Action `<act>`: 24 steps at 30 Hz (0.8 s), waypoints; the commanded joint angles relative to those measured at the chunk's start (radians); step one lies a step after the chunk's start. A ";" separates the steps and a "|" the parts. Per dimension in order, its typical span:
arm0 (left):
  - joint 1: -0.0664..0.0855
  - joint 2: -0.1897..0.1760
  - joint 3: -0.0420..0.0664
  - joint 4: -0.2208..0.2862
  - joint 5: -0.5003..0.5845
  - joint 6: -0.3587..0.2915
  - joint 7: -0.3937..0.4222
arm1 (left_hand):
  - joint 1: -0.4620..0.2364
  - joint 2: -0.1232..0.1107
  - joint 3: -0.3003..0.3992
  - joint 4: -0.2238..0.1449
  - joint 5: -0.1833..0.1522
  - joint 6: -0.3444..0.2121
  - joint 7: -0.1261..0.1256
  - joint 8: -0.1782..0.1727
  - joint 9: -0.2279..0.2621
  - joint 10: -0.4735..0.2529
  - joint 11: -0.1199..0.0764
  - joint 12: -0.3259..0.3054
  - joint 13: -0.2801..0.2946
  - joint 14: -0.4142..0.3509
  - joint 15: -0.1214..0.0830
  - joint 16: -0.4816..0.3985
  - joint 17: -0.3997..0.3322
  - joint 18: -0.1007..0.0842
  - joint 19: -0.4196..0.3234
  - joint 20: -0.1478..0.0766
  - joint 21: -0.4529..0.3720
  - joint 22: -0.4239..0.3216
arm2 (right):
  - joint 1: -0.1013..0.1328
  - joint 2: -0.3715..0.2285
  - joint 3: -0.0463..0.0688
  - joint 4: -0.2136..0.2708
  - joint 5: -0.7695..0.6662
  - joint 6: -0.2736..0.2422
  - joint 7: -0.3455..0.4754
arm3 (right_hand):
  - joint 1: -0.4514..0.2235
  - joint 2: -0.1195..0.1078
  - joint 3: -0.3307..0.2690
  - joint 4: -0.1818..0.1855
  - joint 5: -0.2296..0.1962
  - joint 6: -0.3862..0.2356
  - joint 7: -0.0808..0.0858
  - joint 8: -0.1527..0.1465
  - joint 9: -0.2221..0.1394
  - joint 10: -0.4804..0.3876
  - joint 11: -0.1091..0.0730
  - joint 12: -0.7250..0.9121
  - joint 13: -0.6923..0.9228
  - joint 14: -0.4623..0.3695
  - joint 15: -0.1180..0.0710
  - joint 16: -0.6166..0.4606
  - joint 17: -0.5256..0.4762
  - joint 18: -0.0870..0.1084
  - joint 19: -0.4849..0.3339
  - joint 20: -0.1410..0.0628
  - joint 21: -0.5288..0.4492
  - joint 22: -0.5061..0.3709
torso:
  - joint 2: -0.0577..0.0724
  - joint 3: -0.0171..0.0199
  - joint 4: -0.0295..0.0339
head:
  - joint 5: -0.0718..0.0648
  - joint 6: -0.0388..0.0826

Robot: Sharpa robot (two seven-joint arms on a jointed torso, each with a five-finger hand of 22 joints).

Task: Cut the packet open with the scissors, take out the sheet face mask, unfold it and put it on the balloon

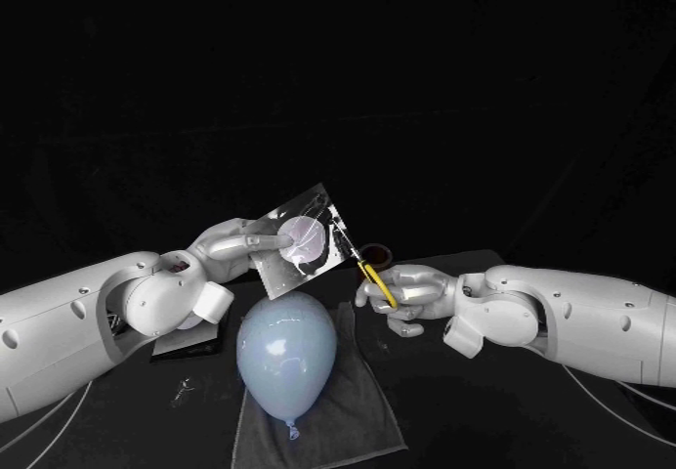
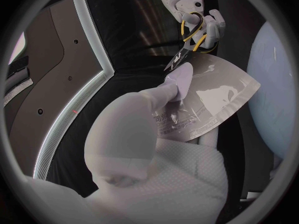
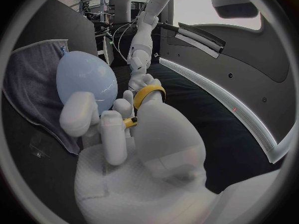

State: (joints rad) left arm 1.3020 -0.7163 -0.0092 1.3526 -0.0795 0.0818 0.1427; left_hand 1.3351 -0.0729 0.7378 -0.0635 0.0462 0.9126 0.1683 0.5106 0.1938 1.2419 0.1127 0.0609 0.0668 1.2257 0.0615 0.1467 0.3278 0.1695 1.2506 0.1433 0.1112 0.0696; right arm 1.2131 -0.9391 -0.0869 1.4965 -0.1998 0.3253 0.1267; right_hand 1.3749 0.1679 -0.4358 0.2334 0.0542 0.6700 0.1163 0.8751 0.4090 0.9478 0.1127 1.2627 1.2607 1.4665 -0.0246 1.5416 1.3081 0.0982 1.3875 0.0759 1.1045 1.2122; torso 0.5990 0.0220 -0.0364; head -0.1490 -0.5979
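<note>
Lying on the black table (image 1: pixel 465 420), a grey towel (image 1: pixel 353 410) bears the balloon (image 1: pixel 286 347).

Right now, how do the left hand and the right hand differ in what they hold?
The left hand pinches the shiny mask packet by one side; the right hand grips the yellow-handled scissors, a finger through a handle loop. The left hand's fingers lie flat on the packet; the right hand's curl in. Both are raised beside the balloon, facing each other.
</note>
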 commanded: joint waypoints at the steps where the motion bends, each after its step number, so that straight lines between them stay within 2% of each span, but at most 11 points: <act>1: -0.001 0.001 -0.001 0.000 -0.013 0.026 -0.002 | 0.003 0.010 0.002 -0.005 0.005 -0.001 0.008 0.003 0.201 0.006 0.000 0.003 0.001 0.001 -0.003 -0.003 0.001 0.014 0.008 0.001 0.007 0.001 | 0.003 -0.001 0.003 -0.002 0.007 0.000 0.007 | 0.000 0.016 -0.026 -0.006 -0.005 0.020 -0.008 0.039 0.035 0.417 -0.077 0.152 0.123 0.091 -0.009 0.008 0.215 0.002 0.012 -0.004 0.018 0.013 | 0.001 0.0003 0.0003 | 0.001 -0.002; 3: -0.001 0.001 -0.001 0.001 -0.014 0.028 -0.002 | 0.003 0.010 0.002 -0.005 0.005 -0.001 0.008 0.003 0.201 0.006 0.000 0.003 0.001 0.001 -0.003 -0.003 0.001 0.014 0.008 0.001 0.007 0.001 | 0.003 0.000 0.003 -0.003 0.005 0.001 0.004 | -0.009 0.020 -0.028 -0.010 -0.005 0.018 -0.023 0.098 0.096 0.432 -0.091 0.159 0.132 0.094 -0.021 0.013 0.226 -0.001 0.022 -0.015 0.036 0.026 | 0.001 0.0001 0.0001 | 0.002 -0.004; 5: -0.001 0.001 -0.001 0.001 -0.017 0.030 -0.003 | 0.003 0.010 0.002 -0.005 0.005 -0.001 0.008 0.003 0.201 0.006 0.000 0.003 0.001 0.001 -0.003 -0.003 0.001 0.014 0.008 0.001 0.007 0.001 | 0.003 0.000 0.003 -0.002 0.003 0.002 0.001 | -0.015 0.027 -0.028 -0.011 -0.006 0.015 -0.036 0.145 0.147 0.456 -0.102 0.173 0.149 0.098 -0.032 0.019 0.240 -0.006 0.032 -0.023 0.057 0.042 | 0.001 0.0001 0.0004 | 0.002 -0.005; 10: -0.001 0.001 -0.001 0.002 -0.023 0.036 -0.004 | 0.003 0.011 0.002 -0.006 0.005 -0.001 0.008 0.002 0.206 0.006 0.000 0.004 0.001 0.002 -0.003 -0.003 0.003 0.014 0.008 0.001 0.007 0.001 | 0.003 0.000 0.003 -0.002 -0.004 0.012 -0.005 | -0.021 0.038 -0.027 -0.011 -0.005 0.010 -0.050 0.193 0.207 0.475 -0.115 0.185 0.164 0.102 -0.042 0.024 0.252 -0.010 0.042 -0.034 0.078 0.058 | 0.000 0.0001 0.0003 | 0.004 -0.006; 14: -0.001 0.001 -0.002 0.001 -0.027 0.039 -0.005 | 0.003 0.011 0.002 -0.006 0.005 -0.001 0.008 0.002 0.206 0.006 0.000 0.004 0.001 0.002 -0.003 -0.003 0.003 0.014 0.008 0.001 0.007 0.001 | 0.004 -0.002 0.003 -0.002 -0.005 0.022 -0.013 | -0.025 0.037 -0.028 -0.010 -0.006 0.002 -0.051 0.196 0.218 0.470 -0.117 0.180 0.159 0.102 -0.043 0.025 0.253 -0.011 0.042 -0.036 0.079 0.059 | 0.000 0.0002 0.0001 | 0.004 -0.005; 16: -0.001 0.001 -0.002 0.001 -0.030 0.040 -0.005 | 0.003 0.011 0.002 -0.006 0.005 -0.001 0.008 0.002 0.206 0.006 0.000 0.004 0.001 0.002 -0.003 -0.003 0.003 0.014 0.008 0.001 0.007 0.001 | 0.004 -0.003 0.003 -0.002 -0.006 0.028 -0.017 | -0.033 0.023 -0.029 -0.008 -0.005 -0.031 -0.045 0.173 0.222 0.456 -0.113 0.167 0.146 0.101 -0.041 0.024 0.251 -0.009 0.038 -0.037 0.070 0.053 | 0.000 0.0002 0.0001 | 0.004 -0.004; 17: -0.001 0.000 -0.002 0.001 -0.030 0.040 -0.005 | 0.003 0.011 0.002 -0.006 0.005 -0.001 0.008 0.002 0.206 0.006 0.000 0.004 0.001 0.002 -0.003 -0.003 0.003 0.014 0.008 0.001 0.007 0.001 | 0.004 -0.003 0.003 -0.001 -0.006 0.031 -0.019 | -0.037 0.010 -0.027 -0.007 -0.005 -0.072 -0.031 0.129 0.215 0.430 -0.102 0.144 0.124 0.098 -0.033 0.018 0.239 -0.005 0.027 -0.033 0.045 0.035 | 0.000 0.0004 0.0001 | 0.004 -0.004; 19: -0.001 0.000 -0.002 0.001 -0.032 0.041 -0.005 | 0.003 0.011 0.002 -0.006 0.005 -0.001 0.008 0.002 0.206 0.006 0.000 0.004 0.001 0.002 -0.003 -0.003 0.003 0.014 0.008 0.001 0.007 0.001 | 0.005 -0.004 0.003 -0.001 -0.008 0.036 -0.023 | -0.039 0.004 -0.027 -0.007 -0.005 -0.101 -0.015 0.085 0.209 0.406 -0.088 0.124 0.105 0.095 -0.021 0.013 0.229 -0.003 0.017 -0.025 0.027 0.022 | 0.001 0.0006 -0.0001 | 0.006 -0.004; 21: -0.001 0.000 -0.002 0.000 -0.032 0.041 -0.006 | 0.003 0.011 0.002 -0.006 0.005 -0.001 0.008 0.002 0.206 0.006 0.000 0.004 0.001 0.002 -0.003 -0.003 0.003 0.014 0.008 0.001 0.007 0.001 | 0.005 -0.005 0.003 0.000 -0.009 0.039 -0.026 | -0.043 -0.010 -0.027 -0.007 -0.005 -0.156 0.014 0.004 0.196 0.355 -0.062 0.083 0.064 0.086 0.001 0.000 0.203 0.002 0.000 -0.008 -0.006 -0.001 | 0.001 0.0007 -0.0004 | 0.006 -0.004; 22: -0.001 0.000 -0.002 0.001 -0.033 0.042 -0.006 | 0.003 0.011 0.002 -0.006 0.005 -0.001 0.008 0.002 0.206 0.006 0.000 0.004 0.001 0.002 -0.003 -0.003 0.003 0.014 0.008 0.001 0.007 0.001 | 0.006 -0.005 0.003 0.000 -0.010 0.039 -0.026 | -0.044 -0.012 -0.028 -0.007 -0.006 -0.159 0.018 -0.006 0.196 0.338 -0.058 0.069 0.050 0.085 0.004 -0.002 0.200 0.003 -0.003 -0.004 -0.013 -0.006 | 0.001 0.0009 -0.0004 | 0.006 -0.004; 24: -0.001 -0.001 -0.002 0.001 -0.033 0.042 -0.006 | 0.003 0.011 0.002 -0.006 0.005 -0.001 0.008 0.002 0.206 0.006 0.000 0.004 0.001 0.002 -0.003 -0.003 0.003 0.014 0.008 0.001 0.007 0.001 | 0.006 -0.006 0.003 0.001 -0.010 0.038 -0.026 | -0.047 -0.018 -0.028 -0.008 -0.005 -0.185 0.033 -0.049 0.195 0.294 -0.044 0.031 0.013 0.080 0.017 -0.008 0.188 0.007 -0.015 0.008 -0.033 -0.020 | 0.001 0.0008 -0.0005 | 0.005 -0.004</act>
State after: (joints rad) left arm 1.3016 -0.7168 -0.0112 1.3527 -0.0997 0.0992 0.1369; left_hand 1.3386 -0.0699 0.7377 -0.0636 0.0493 0.9127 0.1683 0.5067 0.1938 1.2417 0.1129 0.0609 0.0668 1.2256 0.0616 0.1467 0.3317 0.1677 1.2505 0.1433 0.1112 0.0696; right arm 1.2167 -0.9433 -0.0862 1.4972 -0.2115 0.3437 0.0969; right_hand 1.3226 0.1643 -0.4354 0.2275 0.0542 0.5376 0.1071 0.8391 0.6051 0.9837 0.0775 1.3095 1.2903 1.4665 -0.0134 1.5380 1.3073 0.0891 1.3799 0.0833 1.0773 1.1960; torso 0.5994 0.0226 -0.0364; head -0.1434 -0.6019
